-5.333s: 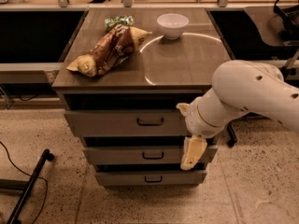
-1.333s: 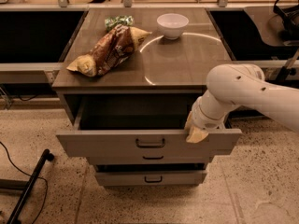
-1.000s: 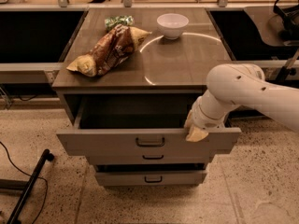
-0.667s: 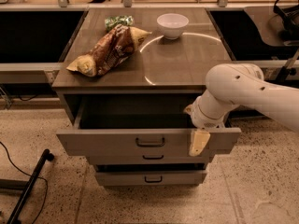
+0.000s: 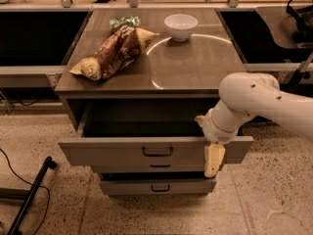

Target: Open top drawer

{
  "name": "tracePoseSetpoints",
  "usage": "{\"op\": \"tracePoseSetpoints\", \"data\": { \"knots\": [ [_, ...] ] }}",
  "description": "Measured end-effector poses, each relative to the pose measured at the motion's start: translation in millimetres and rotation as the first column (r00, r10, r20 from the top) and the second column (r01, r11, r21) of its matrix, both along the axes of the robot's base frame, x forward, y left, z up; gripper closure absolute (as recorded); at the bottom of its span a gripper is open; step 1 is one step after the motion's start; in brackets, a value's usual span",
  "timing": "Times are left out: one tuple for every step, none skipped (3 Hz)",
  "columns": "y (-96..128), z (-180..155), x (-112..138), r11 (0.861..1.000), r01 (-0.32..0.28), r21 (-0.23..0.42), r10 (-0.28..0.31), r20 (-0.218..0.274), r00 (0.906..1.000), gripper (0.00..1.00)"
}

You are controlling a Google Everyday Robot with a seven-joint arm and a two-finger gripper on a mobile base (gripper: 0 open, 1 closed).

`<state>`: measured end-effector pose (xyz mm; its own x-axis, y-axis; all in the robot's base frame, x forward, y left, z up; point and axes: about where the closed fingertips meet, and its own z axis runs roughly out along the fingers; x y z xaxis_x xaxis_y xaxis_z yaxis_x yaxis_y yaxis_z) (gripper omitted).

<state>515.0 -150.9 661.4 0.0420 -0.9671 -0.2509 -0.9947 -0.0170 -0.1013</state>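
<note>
Top drawer (image 5: 107, 152): flat grey front, small dark rectangular handle (image 5: 157, 151), standing pulled out beneath the smooth brown counter (image 5: 195, 62). Gripper (image 5: 214, 161): pale, blunt, hanging before the front's right end, away from the handle. Whether open or closed: open.

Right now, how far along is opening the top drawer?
Done: the top drawer stands pulled well out, its dark inside exposed under the cabinet top. In hand: the pincer hangs before the drawer front's right end, away from the handle. Left: likely only backing the arm clear.
</note>
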Motion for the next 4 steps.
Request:
{"op": "tracePoseSetpoints", "data": {
  "knots": [
    [-6,-12,-22,1.000,-0.005,0.001,0.005,-0.050,0.9987,0.00],
    [-7,-18,-37,1.000,-0.002,-0.005,0.001,-0.070,0.9976,0.18],
    [-9,-17,-47,1.000,0.005,-0.014,-0.006,-0.073,0.9973,0.43],
    [-9,-15,-47,1.000,0.005,-0.014,-0.006,-0.073,0.9973,0.64]
  ]
}}
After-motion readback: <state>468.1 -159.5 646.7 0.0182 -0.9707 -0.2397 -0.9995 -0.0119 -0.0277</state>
